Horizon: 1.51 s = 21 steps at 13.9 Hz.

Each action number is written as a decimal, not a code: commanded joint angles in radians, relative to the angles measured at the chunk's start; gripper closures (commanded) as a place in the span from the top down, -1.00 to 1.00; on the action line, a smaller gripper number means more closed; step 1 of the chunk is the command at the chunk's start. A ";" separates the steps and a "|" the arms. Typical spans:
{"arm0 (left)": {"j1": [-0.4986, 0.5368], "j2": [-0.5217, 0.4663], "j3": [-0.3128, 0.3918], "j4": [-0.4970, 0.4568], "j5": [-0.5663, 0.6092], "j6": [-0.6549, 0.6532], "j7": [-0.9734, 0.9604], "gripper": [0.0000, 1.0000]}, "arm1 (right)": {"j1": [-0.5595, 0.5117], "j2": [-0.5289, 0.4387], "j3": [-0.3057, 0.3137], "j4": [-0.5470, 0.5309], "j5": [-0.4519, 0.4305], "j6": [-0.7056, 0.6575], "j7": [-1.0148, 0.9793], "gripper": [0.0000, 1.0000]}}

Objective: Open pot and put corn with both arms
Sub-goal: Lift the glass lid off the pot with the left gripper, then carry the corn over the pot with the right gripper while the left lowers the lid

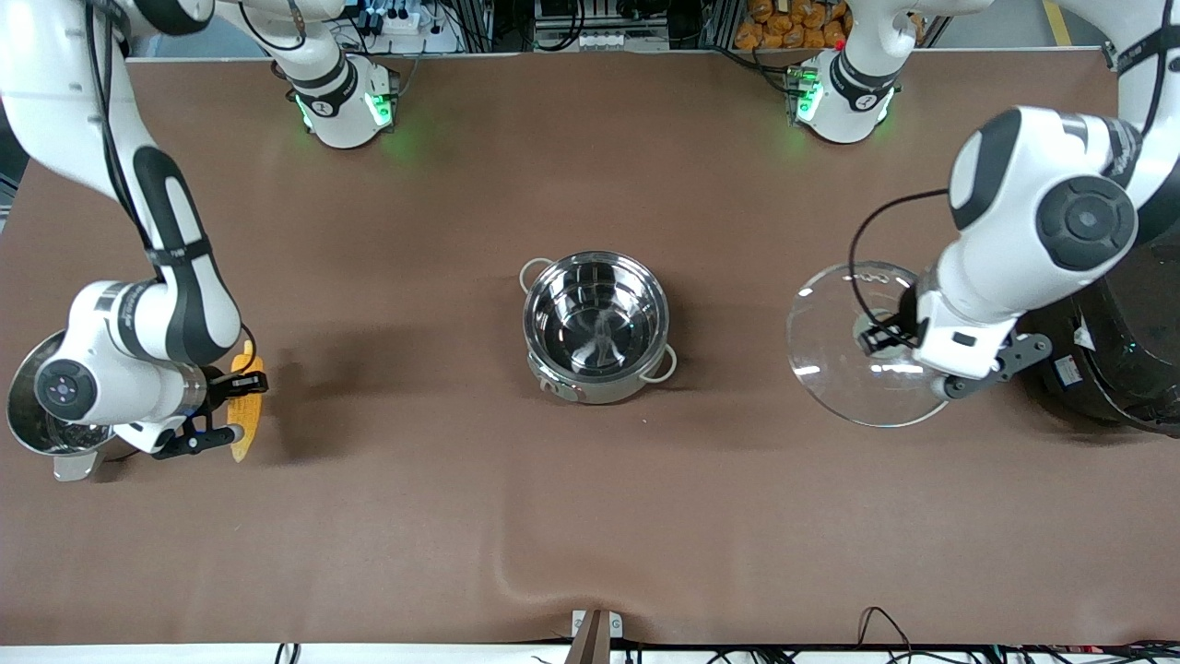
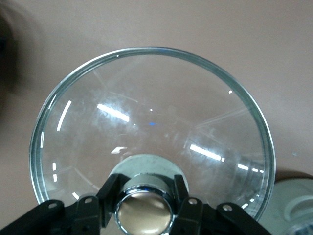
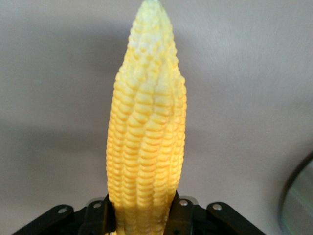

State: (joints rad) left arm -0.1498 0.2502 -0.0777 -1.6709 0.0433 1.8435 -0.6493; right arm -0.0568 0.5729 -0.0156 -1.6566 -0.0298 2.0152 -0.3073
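**Lid's off, corn's grabbed**

Biggest thing first: the brown table (image 1: 590, 516) with everything spread out across it. The black cooker (image 1: 1138, 350) sits at the left arm's end, partly hidden under that arm. Then the glass lid (image 1: 862, 346), which is off the pot and right next to the cooker; it's held well above the table. The left gripper (image 1: 885, 337) is clamped on the lid's shiny knob (image 2: 145, 210), fingers (image 2: 110, 188) pressed in on both sides in the left wrist view.

The pot (image 1: 597, 325) is in the middle of the table, uncovered, nothing inside but reflections, pale loop handles sticking out either side.

Over at the right arm's end there's a steel steamer pot (image 1: 37, 420), mostly covered by the arm. Just beside it, the corn (image 1: 245, 401), pinched near its thick end by the right gripper (image 1: 229, 406). The right wrist view shows the jaws tight on the cob, tapered tip pointing away from the claw.
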 commanded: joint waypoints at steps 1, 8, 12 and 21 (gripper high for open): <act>0.012 -0.097 -0.014 -0.272 0.021 0.225 0.016 -1.00 | 0.064 -0.091 0.000 0.017 -0.013 -0.076 0.002 -1.00; 0.056 -0.085 -0.019 -0.529 0.021 0.491 0.020 -1.00 | 0.208 -0.099 0.057 0.213 0.093 -0.293 0.007 -1.00; 0.072 -0.071 -0.017 -0.578 0.023 0.534 0.020 -1.00 | 0.328 -0.090 0.057 0.215 0.126 -0.259 0.007 -1.00; 0.098 0.082 -0.017 -0.595 0.023 0.741 0.042 -1.00 | 0.529 0.016 0.055 0.219 0.223 0.010 0.101 -1.00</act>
State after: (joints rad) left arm -0.0702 0.3039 -0.0824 -2.2768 0.0445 2.5573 -0.6256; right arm 0.4302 0.5403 0.0504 -1.4619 0.1626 1.9865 -0.2645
